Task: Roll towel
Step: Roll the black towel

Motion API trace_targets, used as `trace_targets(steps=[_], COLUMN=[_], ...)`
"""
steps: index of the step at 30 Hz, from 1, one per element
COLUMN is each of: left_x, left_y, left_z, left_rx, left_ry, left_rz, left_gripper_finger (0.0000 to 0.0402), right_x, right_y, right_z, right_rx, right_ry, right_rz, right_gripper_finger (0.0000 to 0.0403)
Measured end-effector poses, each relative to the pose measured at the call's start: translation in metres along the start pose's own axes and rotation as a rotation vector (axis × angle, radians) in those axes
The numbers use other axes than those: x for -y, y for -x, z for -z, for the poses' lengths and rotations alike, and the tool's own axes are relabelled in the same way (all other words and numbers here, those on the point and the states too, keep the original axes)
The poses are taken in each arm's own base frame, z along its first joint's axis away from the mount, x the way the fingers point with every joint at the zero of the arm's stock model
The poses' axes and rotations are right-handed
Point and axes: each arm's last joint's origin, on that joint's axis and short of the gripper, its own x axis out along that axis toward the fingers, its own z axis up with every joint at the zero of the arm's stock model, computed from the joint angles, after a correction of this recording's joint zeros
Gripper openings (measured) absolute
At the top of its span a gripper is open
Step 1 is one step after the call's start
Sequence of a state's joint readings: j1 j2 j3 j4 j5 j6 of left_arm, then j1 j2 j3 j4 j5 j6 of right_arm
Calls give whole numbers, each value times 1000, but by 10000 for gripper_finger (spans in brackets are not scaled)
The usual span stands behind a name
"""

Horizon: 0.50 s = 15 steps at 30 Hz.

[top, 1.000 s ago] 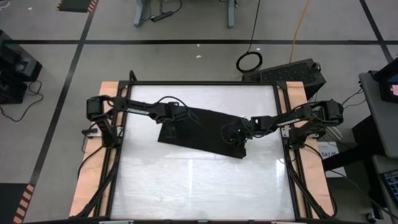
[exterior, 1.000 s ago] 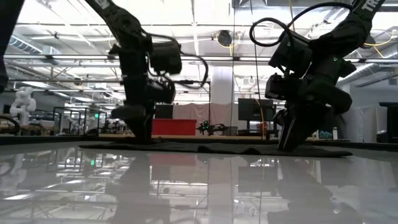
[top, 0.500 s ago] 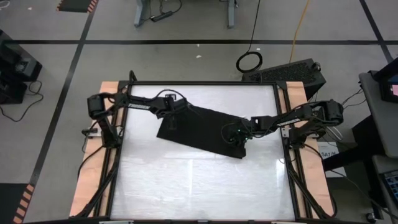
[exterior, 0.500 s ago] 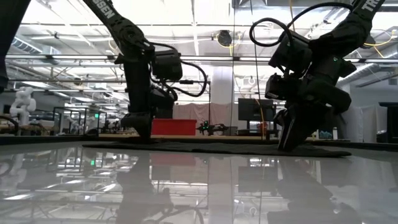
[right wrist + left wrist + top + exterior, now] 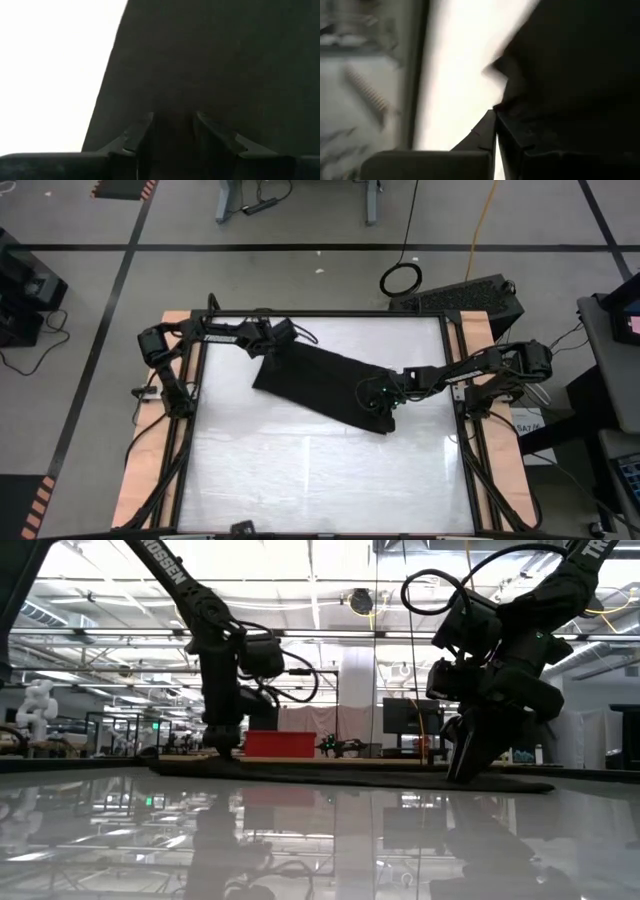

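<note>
2 grippers meet the black towel (image 5: 320, 385), which lies flat and slanted across the far half of the white worktop (image 5: 320, 480). The left gripper (image 5: 268, 348) pinches the towel's far left corner; the right gripper (image 5: 377, 405), part-open, presses its near right end.

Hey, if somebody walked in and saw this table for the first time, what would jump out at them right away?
A black towel lies slantwise across the far half of the white table, dark against the bright top. The left gripper is down at the towel's far left corner, and the right gripper presses on its near right end, fingers a little apart on the cloth. Behind the table, the low view shows a large workshop hall.
</note>
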<state>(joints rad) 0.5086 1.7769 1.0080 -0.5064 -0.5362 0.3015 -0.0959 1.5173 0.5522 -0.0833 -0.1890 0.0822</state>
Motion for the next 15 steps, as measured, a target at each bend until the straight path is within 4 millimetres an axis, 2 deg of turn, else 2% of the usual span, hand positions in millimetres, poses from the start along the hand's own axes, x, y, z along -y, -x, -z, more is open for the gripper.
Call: trace_targets(steps=[5, 9, 12, 15], left_x=[-15, -17, -9, 10], left_y=[-6, -1, 11, 26], left_z=[7, 6, 2, -8], left_rx=[-85, -64, 19, 150], left_ry=[41, 99, 137, 125], left_rz=[-170, -174, -32, 222], left_gripper_finger=[54, 76, 86, 88], right_x=[0, 0, 0, -1], right_y=[0, 0, 1, 7], right_z=[0, 0, -1, -1], right_rx=[-1, -1, 11, 27], right_ry=[-4, -5, -18, -28], right_rz=[0, 1, 4, 11], right_gripper_finger=[132, 132, 132, 132])
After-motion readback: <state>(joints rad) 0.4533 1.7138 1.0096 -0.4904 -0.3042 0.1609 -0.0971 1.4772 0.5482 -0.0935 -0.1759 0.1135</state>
